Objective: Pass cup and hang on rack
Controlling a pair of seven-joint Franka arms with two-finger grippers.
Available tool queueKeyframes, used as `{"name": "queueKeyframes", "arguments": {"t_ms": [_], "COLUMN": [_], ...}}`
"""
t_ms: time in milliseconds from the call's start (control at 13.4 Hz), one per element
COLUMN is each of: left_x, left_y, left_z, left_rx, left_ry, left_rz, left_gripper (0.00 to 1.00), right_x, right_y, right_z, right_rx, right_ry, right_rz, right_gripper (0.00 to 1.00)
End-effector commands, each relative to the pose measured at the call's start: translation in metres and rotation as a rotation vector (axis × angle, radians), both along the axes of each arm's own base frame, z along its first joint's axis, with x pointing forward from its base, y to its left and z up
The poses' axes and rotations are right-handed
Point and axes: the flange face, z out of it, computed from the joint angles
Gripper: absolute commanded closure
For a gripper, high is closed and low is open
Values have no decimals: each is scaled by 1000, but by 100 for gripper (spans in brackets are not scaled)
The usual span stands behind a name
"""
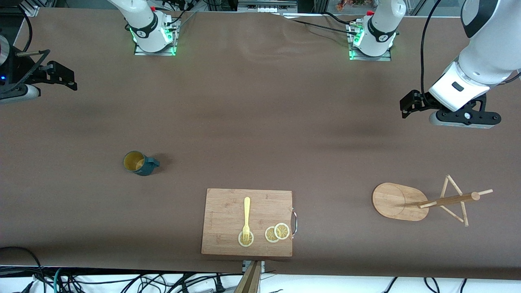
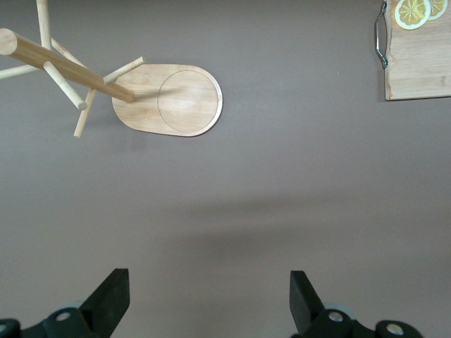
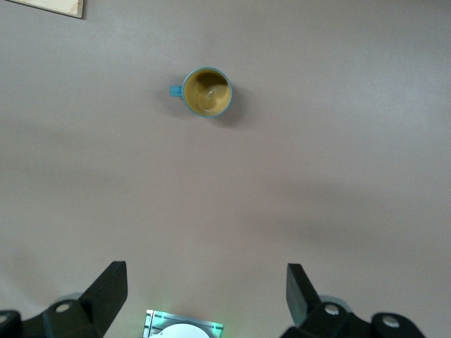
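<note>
Both grippers hang spread wide and empty — the right gripper over bare table at its own end, clearly the nearer arm to the upright teal cup, while the left gripper waits above bare table beside the bamboo mug rack — cup handle pointing toward the cutting board.

Loads of bare table around the cup, nothing crowding it on any side. The cutting board with its fork and lemon slices sits between cup and rack, nearer the front camera, well apart from both.
</note>
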Motion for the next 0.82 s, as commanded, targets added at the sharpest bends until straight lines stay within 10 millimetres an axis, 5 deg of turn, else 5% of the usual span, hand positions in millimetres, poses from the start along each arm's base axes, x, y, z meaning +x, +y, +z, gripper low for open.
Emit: {"name": "queueKeyframes", "arguments": {"t_ms": [0, 447, 745], "left_x": [3, 2, 2], "left_y": [-2, -2, -2], "left_z": [5, 6, 6], "left_rx": [0, 0, 0], "left_ry": [6, 5, 5], "left_rz": [-19, -20, -20], "left_gripper": [0, 0, 0], "right_x": [10, 30, 50], "right_y": [-1, -8, -9], "right_z": [-42, -224, -291], "right_rx": [-21, -15, 4], "right_ry": [15, -54, -55], "right_rz": [-11, -15, -31], "right_gripper": [0, 0, 1]}}
